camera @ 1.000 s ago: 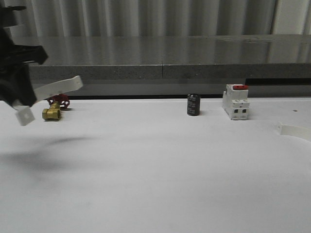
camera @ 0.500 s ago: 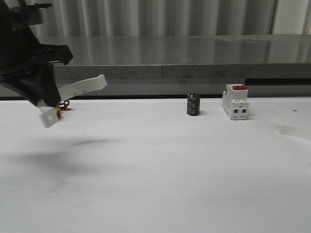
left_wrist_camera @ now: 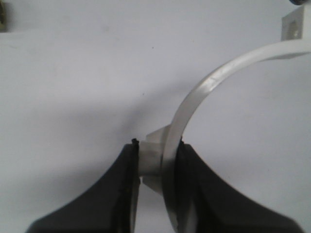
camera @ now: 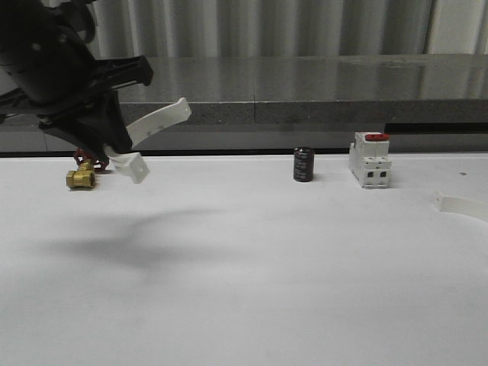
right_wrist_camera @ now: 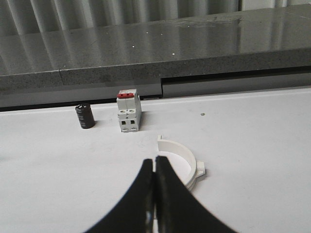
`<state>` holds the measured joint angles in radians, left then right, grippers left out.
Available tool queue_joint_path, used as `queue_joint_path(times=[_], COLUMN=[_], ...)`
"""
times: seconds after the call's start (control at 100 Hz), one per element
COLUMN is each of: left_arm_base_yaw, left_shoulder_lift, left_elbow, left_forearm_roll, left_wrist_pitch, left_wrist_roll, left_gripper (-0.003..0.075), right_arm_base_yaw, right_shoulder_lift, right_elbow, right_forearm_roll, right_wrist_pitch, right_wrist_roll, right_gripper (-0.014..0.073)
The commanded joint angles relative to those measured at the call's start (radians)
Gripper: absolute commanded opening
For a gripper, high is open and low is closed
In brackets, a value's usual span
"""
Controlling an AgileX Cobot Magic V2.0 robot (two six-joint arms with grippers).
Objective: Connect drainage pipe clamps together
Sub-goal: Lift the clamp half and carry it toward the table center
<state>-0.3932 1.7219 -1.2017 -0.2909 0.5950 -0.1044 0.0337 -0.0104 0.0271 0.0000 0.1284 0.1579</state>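
Note:
One of the drainage pipe clamps, a white half-ring [camera: 156,122], hangs in the air at the left, above the table. My left gripper [camera: 114,155] is shut on it. In the left wrist view the black fingers [left_wrist_camera: 127,167] pinch the band and its small tab at the gripper [left_wrist_camera: 158,155], and the arc [left_wrist_camera: 194,97] curves away to a flat flange [left_wrist_camera: 295,26]. The second clamp [camera: 461,204] lies on the table at the far right edge. In the right wrist view it [right_wrist_camera: 183,156] sits just beyond my right gripper [right_wrist_camera: 154,164], which is shut with nothing in it.
A white breaker with a red top [camera: 370,158] and a black cylinder [camera: 303,164] stand at the back of the white table [camera: 252,267]. A brass valve with a red handle [camera: 82,175] sits at the back left, under the left arm. A grey ledge [camera: 305,84] runs behind.
My left arm has moved to the right with the clamp in its grip, and the clamp has turned so that its lower flange points more to the right. The right-hand clamp has not moved.

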Motion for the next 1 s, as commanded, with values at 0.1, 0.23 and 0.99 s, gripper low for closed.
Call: queue_joint_path(times=[0.1, 0.23, 0.99], left_arm_base_yaw=[-0.080, -0.130, -0.174], left_shoulder_lift=[0.027, 0.083, 0.253], left_elbow=[-0.033, -0.056, -0.174], left_forearm_roll=[0.160, 0.333, 0.429], left_wrist_pitch=[-0.073, -0.058, 0.012], left_wrist_roll=[-0.266, -0.470, -0.573], left_gripper=[-0.0019, -0.0019, -0.0015], right_arm_base_yaw=[-0.007, -0.007, -0.007], right_shoulder_lift=[-0.020, -0.020, -0.020], right_elbow=[-0.015, -0.015, -0.015], right_forearm_roll=[0.000, 0.000, 0.000], right_wrist_pitch=[-0.084, -0.084, -0.084], right_wrist_roll=[-0.008, -0.008, -0.008], right_gripper=[-0.0069, -0.0069, -0.0069])
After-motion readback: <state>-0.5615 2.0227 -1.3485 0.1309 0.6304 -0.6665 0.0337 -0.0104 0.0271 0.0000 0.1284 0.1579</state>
